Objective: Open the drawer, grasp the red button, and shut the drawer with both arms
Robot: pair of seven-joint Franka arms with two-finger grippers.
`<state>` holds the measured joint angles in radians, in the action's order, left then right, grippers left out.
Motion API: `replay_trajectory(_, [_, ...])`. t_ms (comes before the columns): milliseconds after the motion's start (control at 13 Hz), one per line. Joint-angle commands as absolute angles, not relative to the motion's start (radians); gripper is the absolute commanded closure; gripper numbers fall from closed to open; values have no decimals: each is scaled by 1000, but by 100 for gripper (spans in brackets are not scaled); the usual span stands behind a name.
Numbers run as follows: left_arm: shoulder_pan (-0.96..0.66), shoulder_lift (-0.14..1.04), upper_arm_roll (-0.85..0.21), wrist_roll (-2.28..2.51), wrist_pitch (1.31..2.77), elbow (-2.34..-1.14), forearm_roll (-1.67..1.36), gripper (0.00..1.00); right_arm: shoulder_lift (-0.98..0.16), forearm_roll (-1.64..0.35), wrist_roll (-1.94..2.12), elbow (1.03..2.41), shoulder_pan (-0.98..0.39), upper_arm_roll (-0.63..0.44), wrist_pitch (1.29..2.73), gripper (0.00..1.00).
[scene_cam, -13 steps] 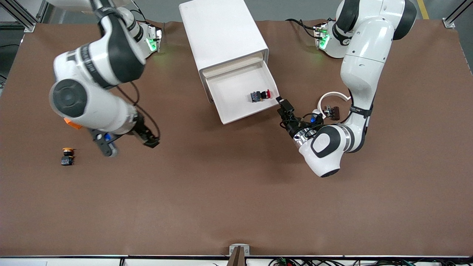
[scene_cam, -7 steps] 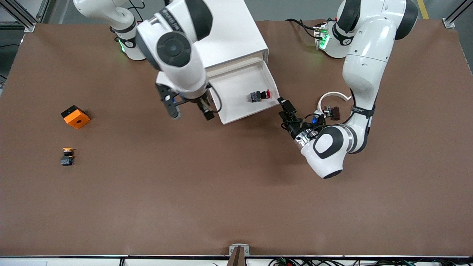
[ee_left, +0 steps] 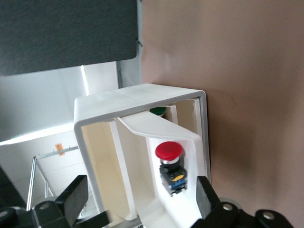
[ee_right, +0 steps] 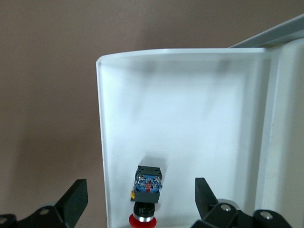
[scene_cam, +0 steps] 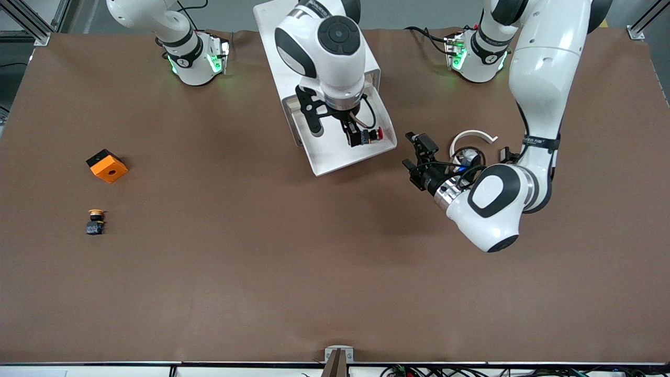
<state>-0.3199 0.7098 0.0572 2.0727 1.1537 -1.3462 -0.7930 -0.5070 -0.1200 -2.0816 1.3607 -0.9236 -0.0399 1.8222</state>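
Note:
The white cabinet (scene_cam: 277, 42) stands at the arms' end of the table, and its drawer (scene_cam: 335, 166) is pulled open toward the front camera. The red-capped button (scene_cam: 369, 135) lies on its side in the drawer. My right gripper (scene_cam: 353, 137) hangs open over the drawer, right above the button. In the right wrist view the button (ee_right: 148, 190) lies between the open fingers (ee_right: 76, 202) on the drawer floor (ee_right: 190, 118). My left gripper (scene_cam: 416, 155) is open and empty over the table, beside the drawer's corner toward the left arm's end. Its view shows the button (ee_left: 170, 161) ahead between the open fingers (ee_left: 204, 194).
An orange cube (scene_cam: 107, 165) and a yellow-capped button (scene_cam: 96, 221) sit on the brown table toward the right arm's end. A white ring piece (scene_cam: 472, 137) lies by the left arm's forearm.
My right arm swung from over the table near the orange cube to above the open drawer and the button. My left gripper drew back from the drawer's corner and opened.

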Motion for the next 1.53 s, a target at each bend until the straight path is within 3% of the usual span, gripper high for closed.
replay_trajectory(0, [-316,637,52,1930,1163,-1381,-708,0,-548,-126,-2100,1345,-936,-54,1830,0])
replay_trajectory(460, [-324,523,51,1600,1310,-1397,-444,0,-558,-127,-2095,1344,-954,-54,1833,0])
replay_trajectory(844, [-327,425,17,1265,1483,-1417,-220,0,-609,-127,-2155,1344,-989,-54,1921,0])
replay_trajectory(997, [-321,368,-5,1113,1558,-1480,-143,0,-620,-127,-2178,1344,-1000,-54,1928,0])
replay_trajectory(1227, [-321,261,-20,921,1760,-1675,-80,0,-638,-127,-2195,1345,-1012,-54,1934,0])
replay_trajectory(1458, [-325,255,-20,797,1804,-1671,-46,0,-655,-126,-2192,1345,-1028,-54,1934,0])
